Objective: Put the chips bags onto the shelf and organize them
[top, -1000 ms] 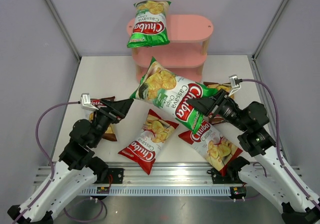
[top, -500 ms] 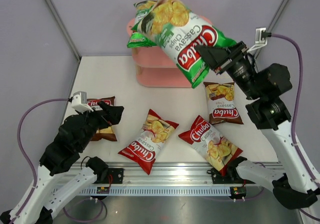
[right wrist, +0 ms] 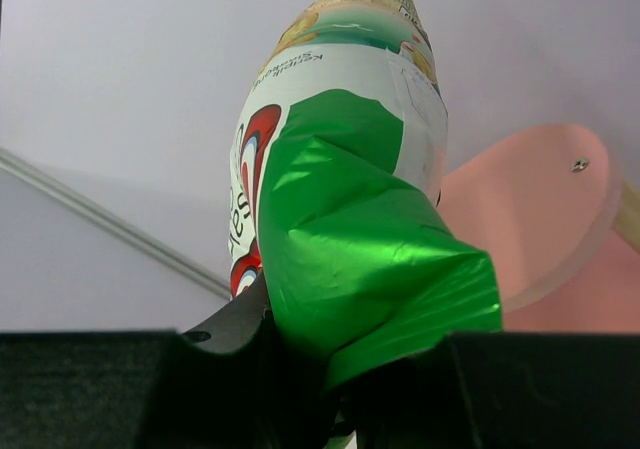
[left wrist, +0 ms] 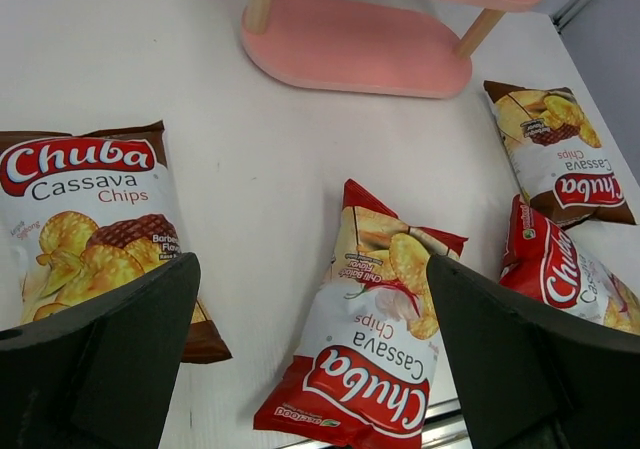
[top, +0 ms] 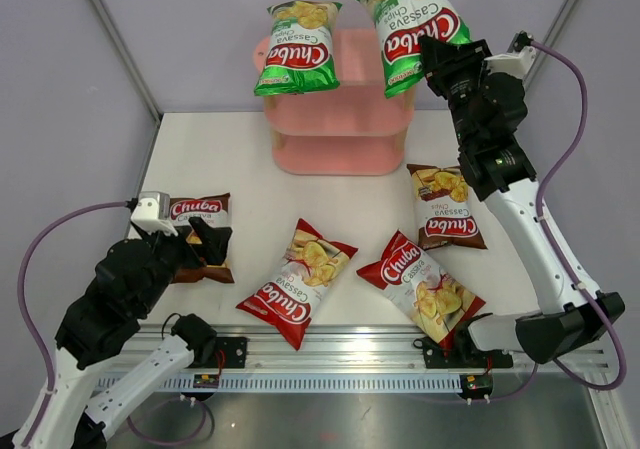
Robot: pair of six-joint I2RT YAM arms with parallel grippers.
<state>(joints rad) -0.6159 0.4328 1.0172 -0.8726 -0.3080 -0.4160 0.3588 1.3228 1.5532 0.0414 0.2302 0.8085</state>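
Your right hand (top: 436, 51) is pinching a green chips bag (top: 410, 14) by its lower edge and holding it up over the right end of the pink shelf (top: 345, 119). In the right wrist view the bag's green foil is crumpled between the fingers. The rounded end of the shelf's top board shows behind it, lower and to the right. You cannot tell from either view whether this bag touches the board.

A second green bag (top: 296, 49) lies on the left part of the top board, logo facing up.

Your left hand (top: 205, 241) is spread wide with nothing in it, well above the left side of the white surface (top: 230, 159). In the left wrist view its fingers (left wrist: 110, 369) stand far apart at the bottom corners. The left finger is over the near end of the left brown bag (top: 197, 212).

Four bags lie flat on the surface:
- the left brown bag, by your left hand
- a red bag (top: 298, 281) in the middle, tilted, logo toward the near edge
- a second red bag (top: 420, 287) just beside it on the right, with a gap between them
- the right brown bag (top: 445, 207) beyond that, near the right foot of the shelf

The shelf's lower boards hold no bags that you can see.
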